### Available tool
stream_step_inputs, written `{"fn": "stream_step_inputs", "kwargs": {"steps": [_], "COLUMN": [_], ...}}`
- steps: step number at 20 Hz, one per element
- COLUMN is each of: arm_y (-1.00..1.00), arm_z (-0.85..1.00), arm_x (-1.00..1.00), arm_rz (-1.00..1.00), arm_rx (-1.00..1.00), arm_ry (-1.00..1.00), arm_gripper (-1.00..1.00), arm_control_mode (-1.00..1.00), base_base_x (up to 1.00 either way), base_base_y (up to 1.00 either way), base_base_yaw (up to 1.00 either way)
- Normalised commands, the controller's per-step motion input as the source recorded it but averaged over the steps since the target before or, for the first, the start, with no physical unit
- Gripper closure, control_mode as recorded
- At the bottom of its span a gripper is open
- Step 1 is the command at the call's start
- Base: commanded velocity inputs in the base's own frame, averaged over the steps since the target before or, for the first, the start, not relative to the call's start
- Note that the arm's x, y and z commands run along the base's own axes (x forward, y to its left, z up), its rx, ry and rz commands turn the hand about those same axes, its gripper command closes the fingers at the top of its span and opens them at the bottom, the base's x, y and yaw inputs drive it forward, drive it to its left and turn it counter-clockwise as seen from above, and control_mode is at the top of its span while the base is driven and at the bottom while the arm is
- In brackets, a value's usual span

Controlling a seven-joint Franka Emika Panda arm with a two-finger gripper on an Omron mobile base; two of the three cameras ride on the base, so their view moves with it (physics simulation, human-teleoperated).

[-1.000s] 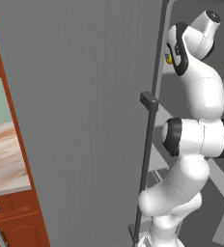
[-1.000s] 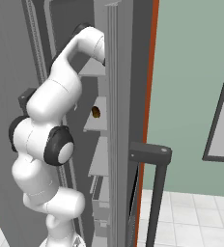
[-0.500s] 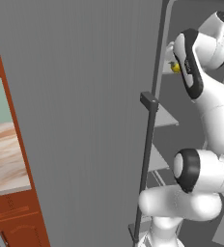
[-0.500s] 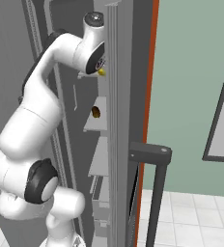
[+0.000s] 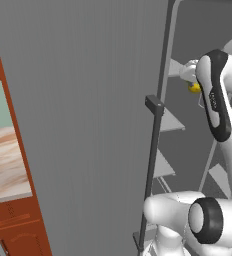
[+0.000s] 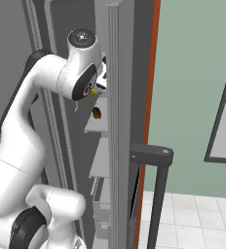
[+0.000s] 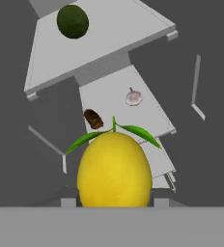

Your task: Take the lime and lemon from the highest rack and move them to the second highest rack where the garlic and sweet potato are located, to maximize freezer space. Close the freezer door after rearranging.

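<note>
At lower centre of the hand view, the gripper [image 7: 115, 205] pinches the lemon [image 7: 115, 169]: firm, smooth, light, best held across its middle.

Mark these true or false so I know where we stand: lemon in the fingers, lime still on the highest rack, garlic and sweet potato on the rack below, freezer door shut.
1. The lemon sits between the fingers, off any rack. True.
2. The lime has reached the second highest rack. False: it lies on the highest rack.
3. The garlic and sweet potato lie on the second highest rack. True.
4. The freezer door is shut. False: it stands open, racks exposed.
</note>
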Motion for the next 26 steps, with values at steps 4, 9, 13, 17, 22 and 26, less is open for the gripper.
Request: {"fn": "stream_step_inputs", "kwargs": {"steps": [4, 9, 13, 17, 22, 26], "arm_y": [0.0, 0.0, 0.07, 0.21, 0.16, 0.0], "arm_z": [-0.5, -0.54, -0.49, -0.49, -0.36, -0.18], "arm_x": [-0.38, 0.0, 0.03, 0.04, 0.18, 0.42], "arm_rz": [0.0, 0.0, 0.0, 0.0, 0.0, 0.0], "arm_rx": [0.03, 0.13, 0.09, 0.01, 0.0, 0.02], "arm_ry": [0.07, 0.03, 0.0, 0.0, 0.0, 0.0], "arm_gripper": [1.0, 1.0, 1.0, 1.0, 1.0, 1.0], "arm_control_mode": [-1.0, -1.0, -1.0, -1.0, -1.0, -1.0], "base_base_x": [0.0, 0.0, 0.0, 0.0, 0.0, 0.0], "base_base_y": [0.0, 0.0, 0.0, 0.0, 0.0, 0.0], "base_base_yaw": [0.0, 0.0, 0.0, 0.0, 0.0, 0.0]}}
